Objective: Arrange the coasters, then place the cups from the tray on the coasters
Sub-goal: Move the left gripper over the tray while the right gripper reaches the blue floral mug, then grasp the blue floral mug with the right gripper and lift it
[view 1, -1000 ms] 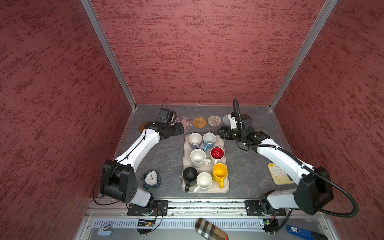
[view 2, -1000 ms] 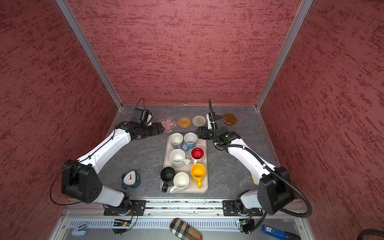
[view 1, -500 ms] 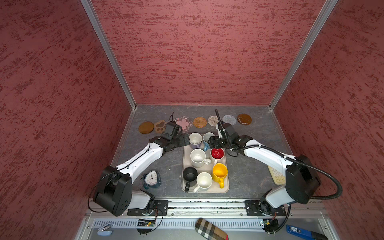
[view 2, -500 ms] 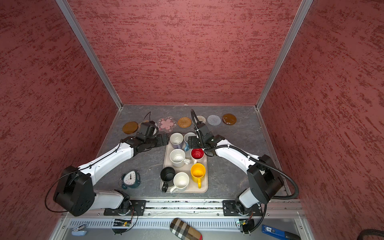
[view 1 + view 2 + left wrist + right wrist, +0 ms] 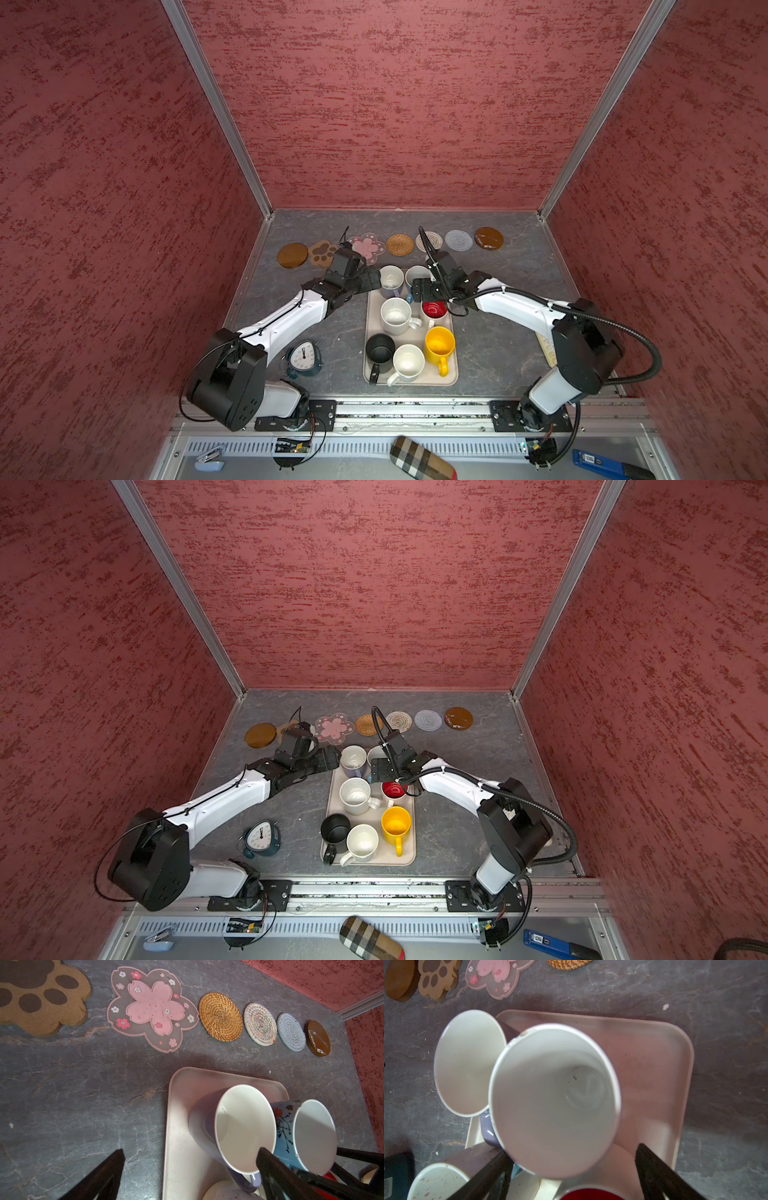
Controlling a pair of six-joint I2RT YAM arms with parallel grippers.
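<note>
In both top views we count seven coasters (image 5: 400, 244) in one row along the back of the grey table (image 5: 498, 332), no cup on any, so arranging looks done to us. Seven cups (image 5: 395, 316) stand upright on the tray (image 5: 424, 377) mid-table: yellow, black, two white, one red inside, one lavender, one light blue. None is placed yet. Left gripper (image 5: 374, 279) and right gripper (image 5: 415, 290) both sit at the tray's far end, where the two back cups stand nearest the coasters. Left wrist view: jaws spread wide, one finger over the table, one at the rim of the lavender cup (image 5: 201, 1122), holding nothing. We judge it is lining up for that cup. Six coasters show here. Right wrist view: jaws spread, straddling the light blue cup (image 5: 554, 1095), not pinching it. Four coasters show. The lavender cup looks to touch it, likely a tight fit.
</note>
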